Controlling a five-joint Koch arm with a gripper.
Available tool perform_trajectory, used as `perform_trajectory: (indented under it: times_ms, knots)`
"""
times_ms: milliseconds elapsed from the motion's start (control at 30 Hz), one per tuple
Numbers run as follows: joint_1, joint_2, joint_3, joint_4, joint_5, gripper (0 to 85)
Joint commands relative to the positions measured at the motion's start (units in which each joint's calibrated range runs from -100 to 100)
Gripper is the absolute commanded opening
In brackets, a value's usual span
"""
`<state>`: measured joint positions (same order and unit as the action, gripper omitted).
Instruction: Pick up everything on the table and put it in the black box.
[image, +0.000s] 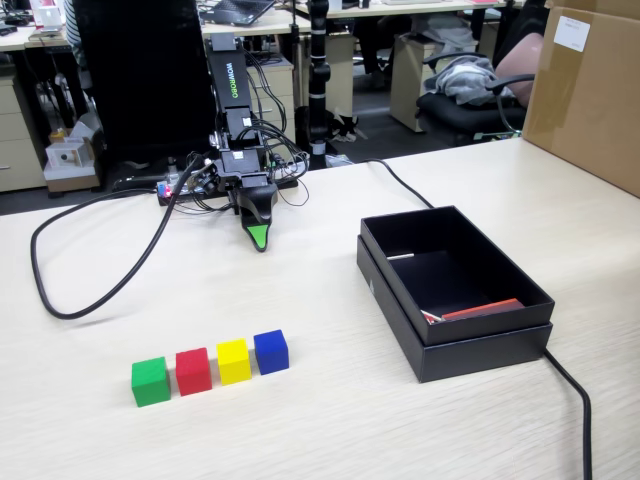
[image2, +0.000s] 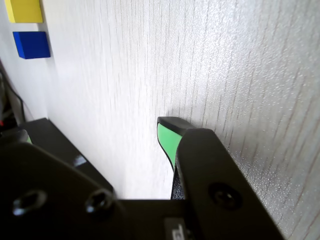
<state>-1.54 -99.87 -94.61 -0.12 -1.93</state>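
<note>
Four small cubes stand in a row near the table's (image: 330, 420) front: green (image: 150, 381), red (image: 193, 371), yellow (image: 233, 361) and blue (image: 271, 351). The wrist view shows only the yellow (image2: 24, 11) and blue (image2: 31, 44) cubes, at its top left. The black box (image: 455, 345) lies to the right with a red-and-white strip (image: 480, 310) inside; its dark edge (image2: 60, 142) shows low on the left in the wrist view. My gripper (image: 259, 238) (image2: 95, 131) hangs tip-down over bare table behind the cubes, open, with nothing between its green-padded fingers (image2: 167, 140).
A thick black cable (image: 60, 290) loops across the table's left side, and another (image: 575, 400) runs off past the box's front right corner. A big brown carton (image: 590, 90) stands at the back right. The arm's base and wires (image: 200, 180) sit at the table's far edge.
</note>
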Motion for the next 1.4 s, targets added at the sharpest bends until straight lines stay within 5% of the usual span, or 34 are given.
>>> perform_trajectory:
  times_ms: [0, 500, 733, 1133, 1367]
  knots:
    - [-0.1, -0.13, -1.49, -1.48, -0.39, 49.2]
    - [-0.1, -0.13, -1.03, -1.65, -1.03, 49.1]
    - [-2.34, 0.79, 10.3, -13.66, -1.03, 49.1]
    - [-7.23, 41.52, 64.51, -42.09, -0.78, 46.1]
    - [-11.97, 78.36, 98.15, -48.13, -6.89, 44.5]
